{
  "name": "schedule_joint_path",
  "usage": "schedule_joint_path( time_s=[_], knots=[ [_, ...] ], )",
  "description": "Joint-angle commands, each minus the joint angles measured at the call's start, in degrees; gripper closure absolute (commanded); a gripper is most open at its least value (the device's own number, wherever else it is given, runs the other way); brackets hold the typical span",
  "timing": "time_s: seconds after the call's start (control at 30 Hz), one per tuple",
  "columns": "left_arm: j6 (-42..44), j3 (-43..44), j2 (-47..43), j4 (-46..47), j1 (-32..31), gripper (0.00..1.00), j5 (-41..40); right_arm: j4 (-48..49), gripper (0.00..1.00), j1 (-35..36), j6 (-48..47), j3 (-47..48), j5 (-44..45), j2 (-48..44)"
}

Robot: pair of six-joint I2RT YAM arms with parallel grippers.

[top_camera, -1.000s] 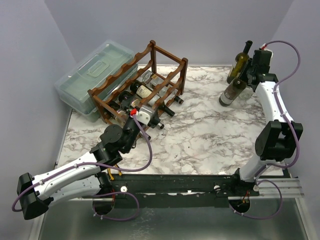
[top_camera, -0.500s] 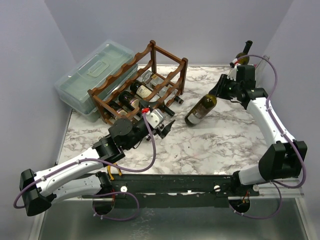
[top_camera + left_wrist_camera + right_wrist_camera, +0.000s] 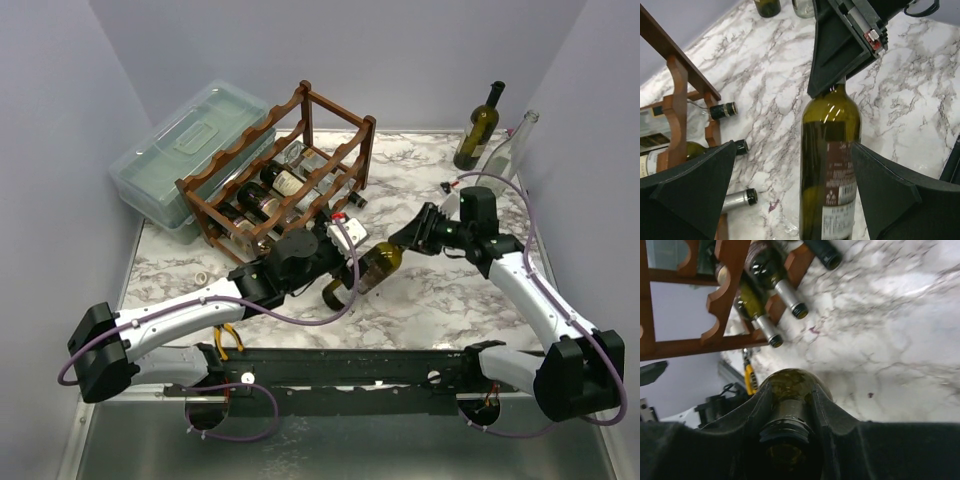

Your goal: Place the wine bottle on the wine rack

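Observation:
An olive-green wine bottle [image 3: 372, 266] with a dark red label hangs tilted over the middle of the table. My right gripper [image 3: 413, 234] is shut on its neck, and the right wrist view [image 3: 790, 410] shows the fingers clamped round it. My left gripper [image 3: 345, 265] is open, with its fingers on either side of the bottle's lower body [image 3: 830, 165]; the right finger [image 3: 895, 195] is close to the label and the left finger [image 3: 690, 190] stands well apart. The reddish-brown wine rack [image 3: 300, 140] stands at the back left with several bottles lying in its lower tier.
A translucent lidded box [image 3: 185, 145] sits left of the rack. A dark green bottle [image 3: 478, 125] and a clear bottle [image 3: 508, 152] stand at the back right corner. Bottle necks [image 3: 722, 110] stick out of the rack's front. A yellow tool [image 3: 228, 340] lies by the near edge.
My right arm has carried the bottle from the back right to the table's middle, tilting it. My left arm has swung right from the rack, and its open jaws now flank the bottle.

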Motion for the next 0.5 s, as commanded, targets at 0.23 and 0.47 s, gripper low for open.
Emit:
schedule_joint_path(
  time_s=[0.23,0.47],
  knots=[
    [0.36,3.67,5.9,-4.84,-3.04,0.01,-0.13,12.31,1.0,3.22,14.07,1.24,-8.46,-4.58],
    [3.66,4.07,7.21,-6.36,-3.83,0.01,-5.22,12.75,1.0,3.22,14.96,4.13,-10.37,-5.27]
  ],
)
